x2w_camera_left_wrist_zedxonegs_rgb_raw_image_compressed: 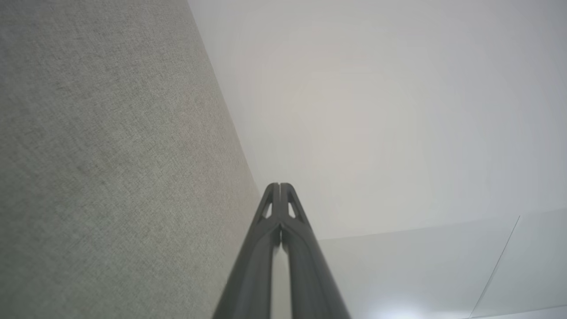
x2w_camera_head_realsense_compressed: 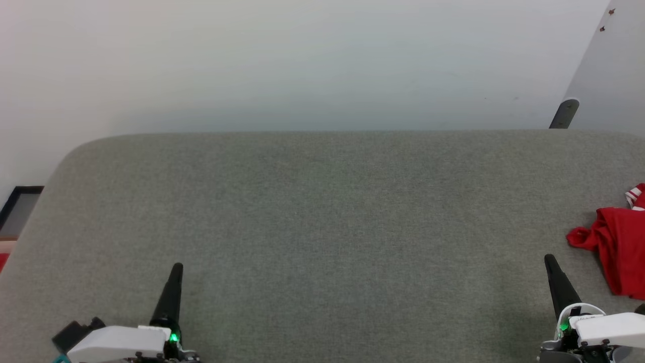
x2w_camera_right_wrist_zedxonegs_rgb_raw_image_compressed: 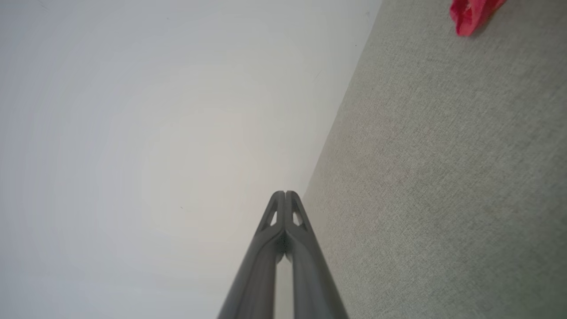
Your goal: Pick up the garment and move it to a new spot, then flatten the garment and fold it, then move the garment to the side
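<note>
The garment [x2w_camera_head_realsense_compressed: 617,242], bright red with a bit of red-and-white striped trim, lies bunched at the right edge of the grey fabric surface [x2w_camera_head_realsense_compressed: 322,222], partly cut off by the head view's border. A red corner of the garment [x2w_camera_right_wrist_zedxonegs_rgb_raw_image_compressed: 471,13] shows at the top right of the right wrist view. My right gripper [x2w_camera_head_realsense_compressed: 549,259] is shut and empty, low and just left of the garment, apart from it. My left gripper [x2w_camera_head_realsense_compressed: 177,267] is shut and empty at the lower left. Both grippers' tips meet in the wrist views [x2w_camera_left_wrist_zedxonegs_rgb_raw_image_compressed: 279,186] [x2w_camera_right_wrist_zedxonegs_rgb_raw_image_compressed: 285,194].
The grey surface ends at a rounded far edge against a pale wall [x2w_camera_head_realsense_compressed: 302,60]. A dark metal leg [x2w_camera_head_realsense_compressed: 564,113] stands behind the far right edge. A dark framed object [x2w_camera_head_realsense_compressed: 17,209] sits on the floor past the left edge.
</note>
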You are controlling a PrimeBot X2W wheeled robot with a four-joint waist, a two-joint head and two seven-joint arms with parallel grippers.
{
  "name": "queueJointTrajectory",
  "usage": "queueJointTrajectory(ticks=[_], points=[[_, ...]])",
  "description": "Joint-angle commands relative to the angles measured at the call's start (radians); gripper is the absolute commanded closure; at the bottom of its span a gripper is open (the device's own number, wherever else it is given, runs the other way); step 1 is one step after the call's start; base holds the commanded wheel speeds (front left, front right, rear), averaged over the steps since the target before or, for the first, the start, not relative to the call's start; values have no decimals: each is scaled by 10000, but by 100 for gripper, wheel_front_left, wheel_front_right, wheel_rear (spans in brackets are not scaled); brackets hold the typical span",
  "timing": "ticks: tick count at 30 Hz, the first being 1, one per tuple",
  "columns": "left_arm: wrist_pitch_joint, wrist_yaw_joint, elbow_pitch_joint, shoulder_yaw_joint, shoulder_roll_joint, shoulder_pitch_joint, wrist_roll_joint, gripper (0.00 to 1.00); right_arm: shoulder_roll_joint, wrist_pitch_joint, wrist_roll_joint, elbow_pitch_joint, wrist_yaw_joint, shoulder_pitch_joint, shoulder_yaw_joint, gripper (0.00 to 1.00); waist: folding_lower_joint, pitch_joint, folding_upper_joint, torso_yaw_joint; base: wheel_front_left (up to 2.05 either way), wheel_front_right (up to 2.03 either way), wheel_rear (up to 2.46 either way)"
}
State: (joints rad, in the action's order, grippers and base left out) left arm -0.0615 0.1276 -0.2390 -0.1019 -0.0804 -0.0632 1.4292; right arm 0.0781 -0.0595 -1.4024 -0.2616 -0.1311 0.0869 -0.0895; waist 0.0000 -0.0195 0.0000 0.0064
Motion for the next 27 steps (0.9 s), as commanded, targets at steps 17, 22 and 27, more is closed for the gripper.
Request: queueJointTrajectory(ticks=[17, 22, 27], points=[[-337, 50, -34, -103, 198, -386, 1185, 100, -193, -379, -1345, 147, 4, 225, -187, 100, 0, 131, 0, -37, 0, 0, 0], [-432, 51, -51, -123, 253, -427, 1477, 100, -245, -454, -1683, 167, 5, 255, -221, 100, 0, 169, 0, -48, 0, 0, 0], [-525, 53, -67, -137, 305, -483, 1768, 100, -290, -539, -1997, 188, 3, 283, -256, 100, 0, 207, 0, -58, 0, 0, 0]])
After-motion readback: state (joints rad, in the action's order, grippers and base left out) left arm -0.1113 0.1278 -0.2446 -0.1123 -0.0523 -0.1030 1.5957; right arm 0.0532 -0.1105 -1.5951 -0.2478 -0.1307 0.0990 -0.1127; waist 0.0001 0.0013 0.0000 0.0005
